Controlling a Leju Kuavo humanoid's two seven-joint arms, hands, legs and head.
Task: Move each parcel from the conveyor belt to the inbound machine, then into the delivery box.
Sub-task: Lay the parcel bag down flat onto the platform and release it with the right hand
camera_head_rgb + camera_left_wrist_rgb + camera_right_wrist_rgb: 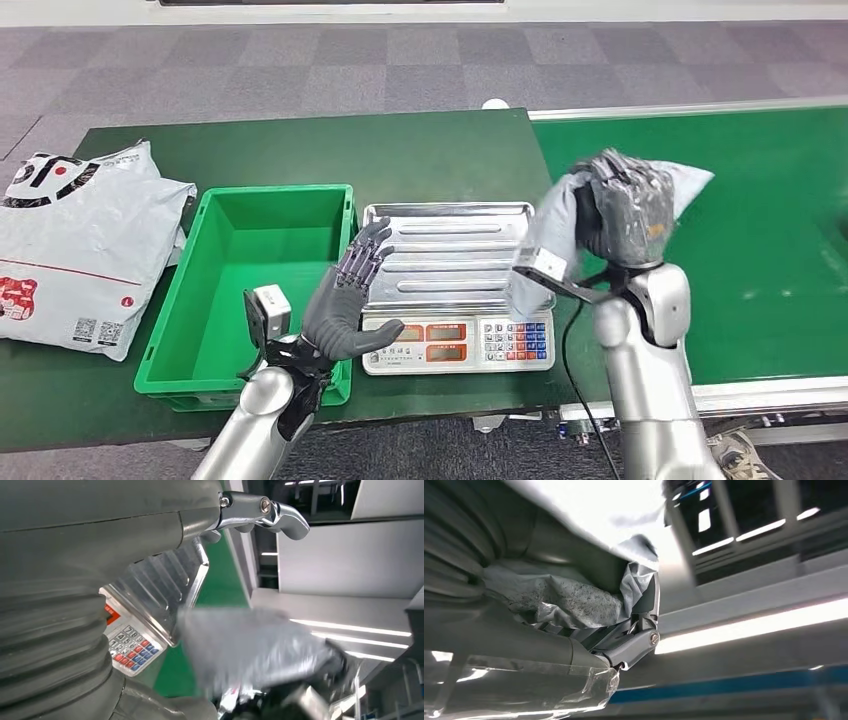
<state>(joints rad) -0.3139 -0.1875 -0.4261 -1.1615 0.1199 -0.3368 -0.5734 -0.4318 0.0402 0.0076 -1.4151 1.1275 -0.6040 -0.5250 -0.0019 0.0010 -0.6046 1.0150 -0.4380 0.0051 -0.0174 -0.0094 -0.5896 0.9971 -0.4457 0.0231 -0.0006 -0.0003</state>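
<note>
My right hand (625, 215) grips a grey plastic parcel (690, 185), lifted above the right edge of the scale's steel tray (447, 250). The same parcel (250, 647) appears blurred in the left wrist view, and its crumpled wrap (574, 602) lies against the right hand's fingers (634, 645). My left hand (350, 300) hovers with fingers spread between the green delivery box (180, 345) and the scale (458, 342), holding nothing. The green conveyor belt (760, 250) runs along the right.
A large white parcel (75, 245) lies on the dark green table (420, 150) left of the box. The scale's keypad and red displays face me at the table's front edge. Grey carpet lies beyond the table.
</note>
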